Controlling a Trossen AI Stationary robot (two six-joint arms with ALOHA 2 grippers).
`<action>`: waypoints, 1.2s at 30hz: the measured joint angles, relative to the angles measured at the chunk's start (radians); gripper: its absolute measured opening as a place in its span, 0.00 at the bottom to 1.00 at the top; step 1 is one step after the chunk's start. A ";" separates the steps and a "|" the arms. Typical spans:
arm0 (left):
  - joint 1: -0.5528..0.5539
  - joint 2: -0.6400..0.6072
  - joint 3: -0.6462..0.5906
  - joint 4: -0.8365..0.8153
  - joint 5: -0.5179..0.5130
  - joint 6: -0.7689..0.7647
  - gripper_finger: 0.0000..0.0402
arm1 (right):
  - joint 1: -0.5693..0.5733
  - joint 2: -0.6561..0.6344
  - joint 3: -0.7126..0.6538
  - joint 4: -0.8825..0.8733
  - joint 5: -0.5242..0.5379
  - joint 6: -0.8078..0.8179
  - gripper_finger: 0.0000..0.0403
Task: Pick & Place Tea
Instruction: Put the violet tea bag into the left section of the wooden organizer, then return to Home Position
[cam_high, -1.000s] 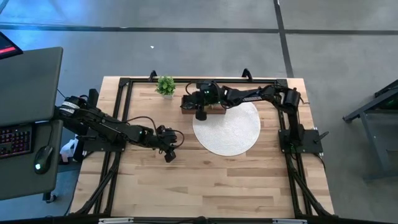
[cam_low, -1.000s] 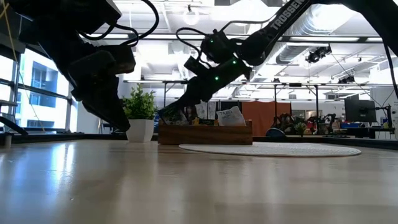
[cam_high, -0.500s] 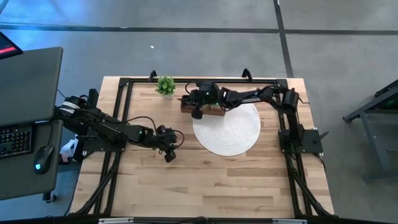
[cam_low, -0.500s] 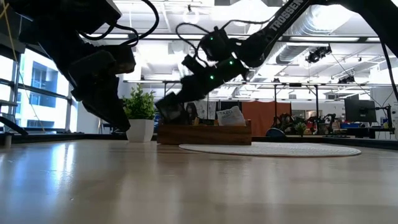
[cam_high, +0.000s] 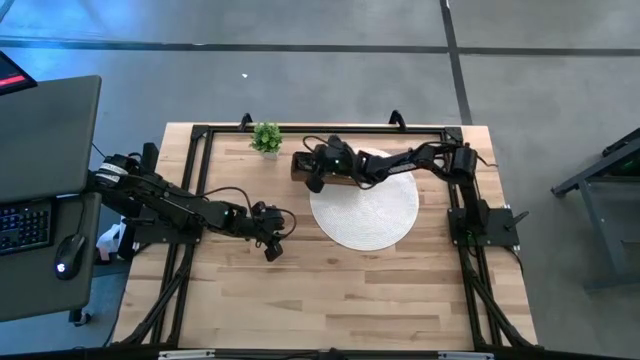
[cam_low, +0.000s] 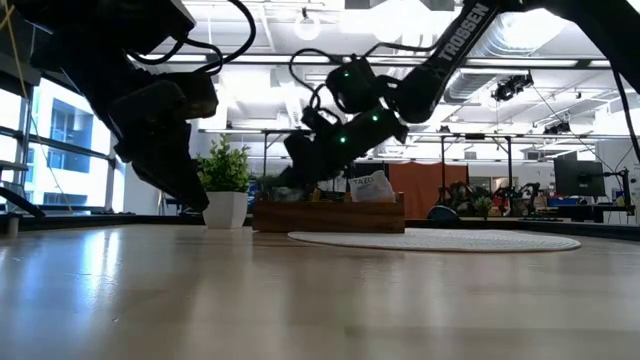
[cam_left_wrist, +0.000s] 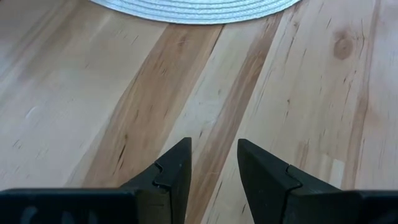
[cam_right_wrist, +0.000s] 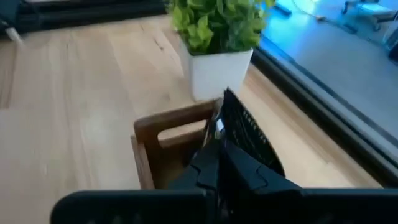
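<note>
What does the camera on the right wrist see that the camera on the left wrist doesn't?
Only the right wrist view shows the right gripper shut on a black tea sachet above the end of the wooden tray, with a potted plant behind. Only the left wrist view shows the left gripper, open and empty, and the edge of the white woven mat. Both show the wooden table.

text: "TROSSEN" | on: right arm (cam_low: 462, 38) | tea sachet (cam_low: 372, 186) print: unreadable

tray (cam_right_wrist: 163, 148) interior hidden (fingers (cam_right_wrist: 233, 167) block it)
</note>
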 joint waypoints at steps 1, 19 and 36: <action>0.000 0.000 0.000 0.000 0.000 0.000 0.32 | 0.000 0.000 -0.009 0.035 0.000 -0.007 0.02; 0.000 0.000 0.000 0.009 -0.001 -0.003 0.32 | -0.023 0.058 -0.039 0.208 -0.060 0.086 0.03; 0.000 0.000 0.000 0.005 0.000 0.000 0.32 | 0.019 -0.010 -0.038 0.240 -0.067 -0.079 0.31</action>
